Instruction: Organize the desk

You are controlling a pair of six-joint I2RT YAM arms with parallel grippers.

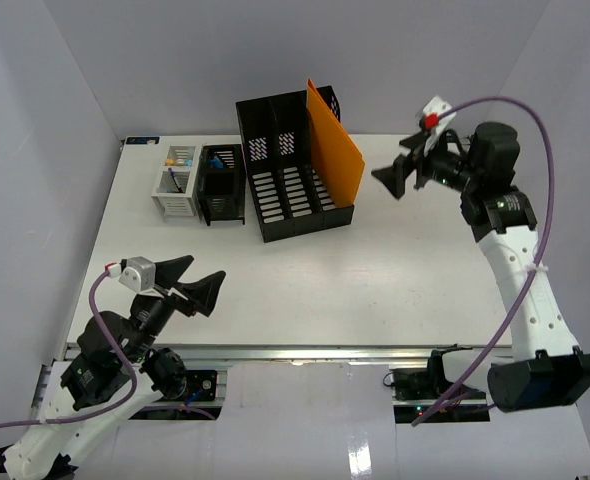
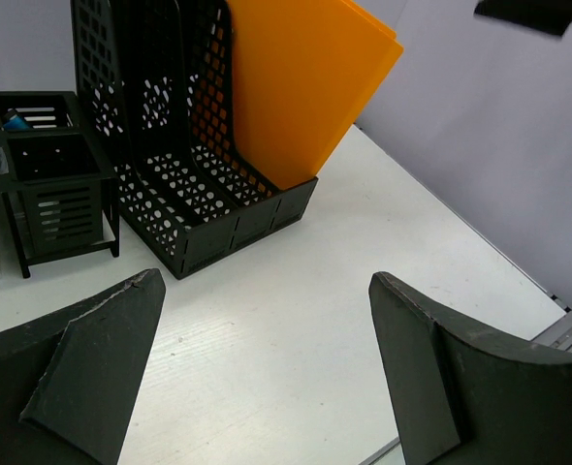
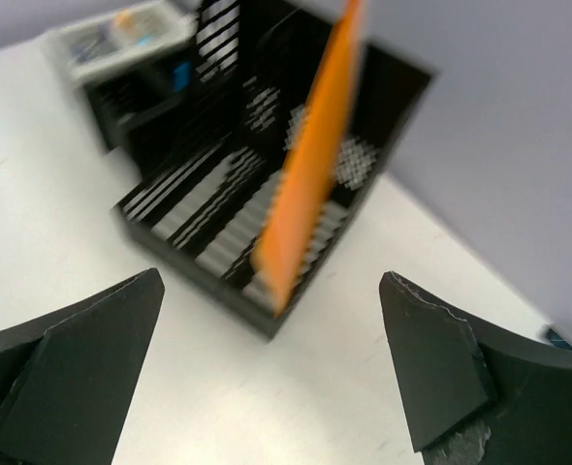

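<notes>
Across the top view: desk (image 1: 405, 290) filling the frame between pale grey walls (image 1: 65, 150). White top, metal rail (image 1: 305, 352) along the near edge, just ahead of both arm bases.

At back centre of desk: black three-slot file rack (image 1: 285, 195), upright. Holds orange folder (image 1: 333, 150) in its rightmost slot, on edge, leaning slightly, top corner rising above the rack.

Just left of the rack: black mesh organizer (image 1: 221, 185). Touching the rack or only close, cannot tell. Carries a blue item (image 2: 15, 123) in its upper compartment, seen in the left wrist view. Further left, right beside it: white organizer (image 1: 178, 182) with small contents, too small to identify.

At front-left of desk: left gripper (image 1: 207, 268), well apart from the rack, aimed toward the back right. Jaws spread wide, nothing between them. Same in the left wrist view: dark fingers (image 2: 82, 378) at the two lower corners, bare white desk between, rack and folder beyond.

Over right rear of desk: right gripper (image 1: 395, 165), held up off the surface, near the folder side of the rack and pointing at it, not touching. Jaws wide apart, gripping nothing. Right wrist view is blurred but shows the folder edge-on in the end slot, with fingers (image 3: 441, 378) set far apart at the lower corners.
</notes>
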